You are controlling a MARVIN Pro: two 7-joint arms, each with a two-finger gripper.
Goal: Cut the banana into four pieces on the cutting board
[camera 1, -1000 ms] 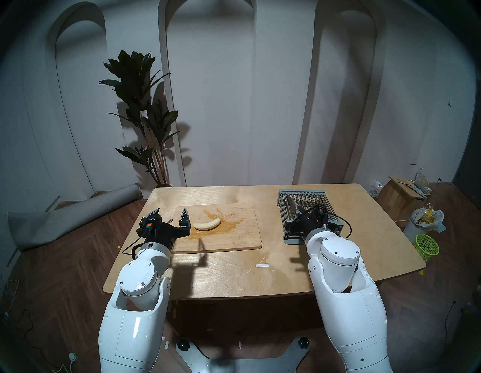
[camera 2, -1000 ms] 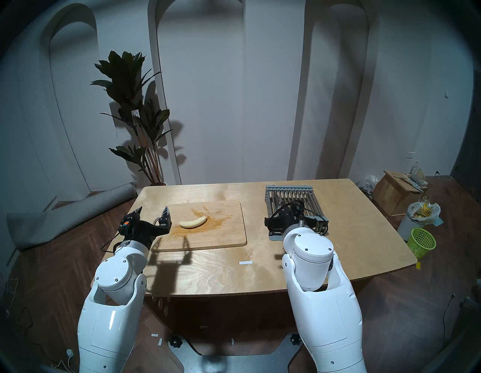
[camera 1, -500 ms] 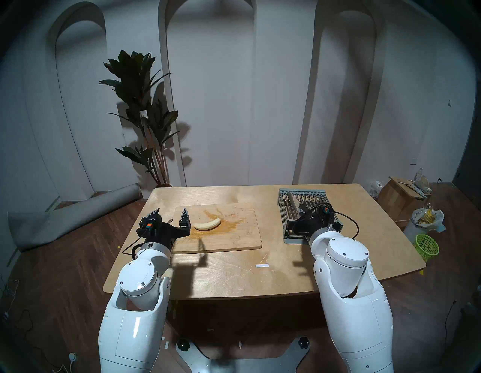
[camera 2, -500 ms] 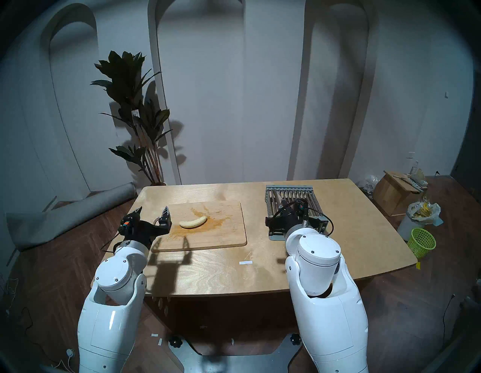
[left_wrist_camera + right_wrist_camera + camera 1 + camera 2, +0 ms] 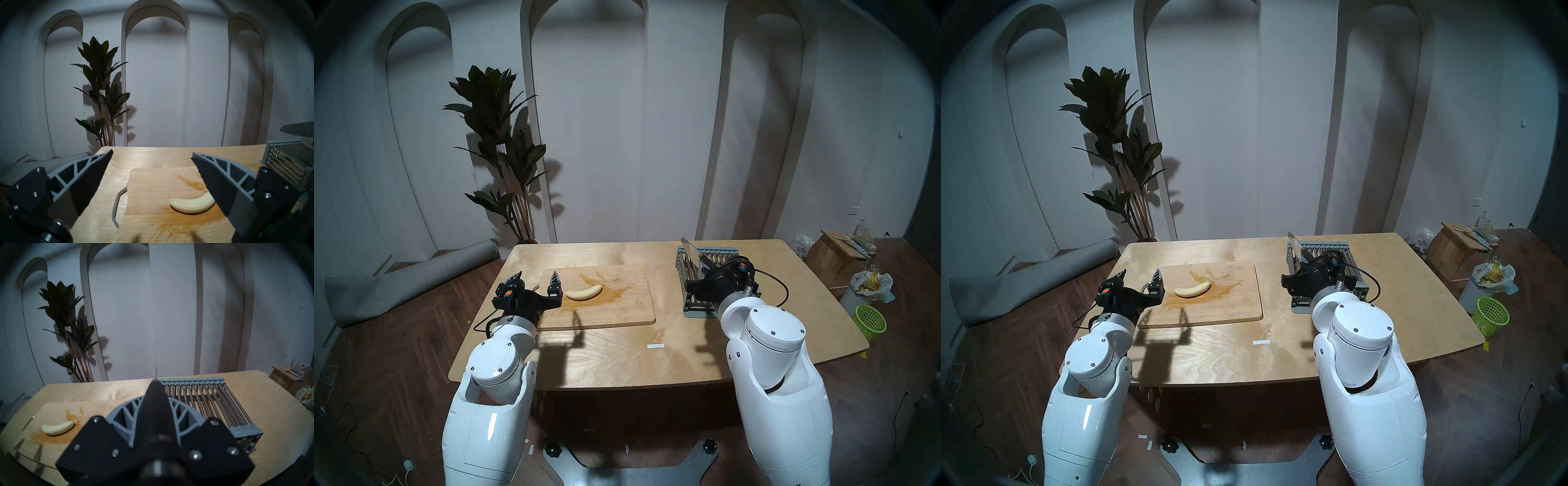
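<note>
Head stereo left view: The banana lies whole on the cutting board, on the orange-brown stain at the board's left part. The board lies flat on the desk. The left hand hovers at the board's left edge, fingers spread apart and holding nothing; its right finger is just beside the banana's left end. The right hand is over the grey rack on the desk's right side, clamped on the dark handle of a knife whose blade points up and away toward the wall.

Head stereo right view: The same layout. The banana is uncut on the cutting board. The left hand is spread wide at the board's left edge. The right hand grips the knife above the rack's left side.

Left wrist view: Both fingers are wide apart. The banana lies between them toward the right finger, which hides its far end. A metal handle loop projects from the board's left edge. The knife blade shows at the right, above the rack.

Right wrist view: The fingers are closed around the knife handle; the blade is seen edge-on as a thin line. The rack lies below and to the right, the banana on the board to the left.
</note>
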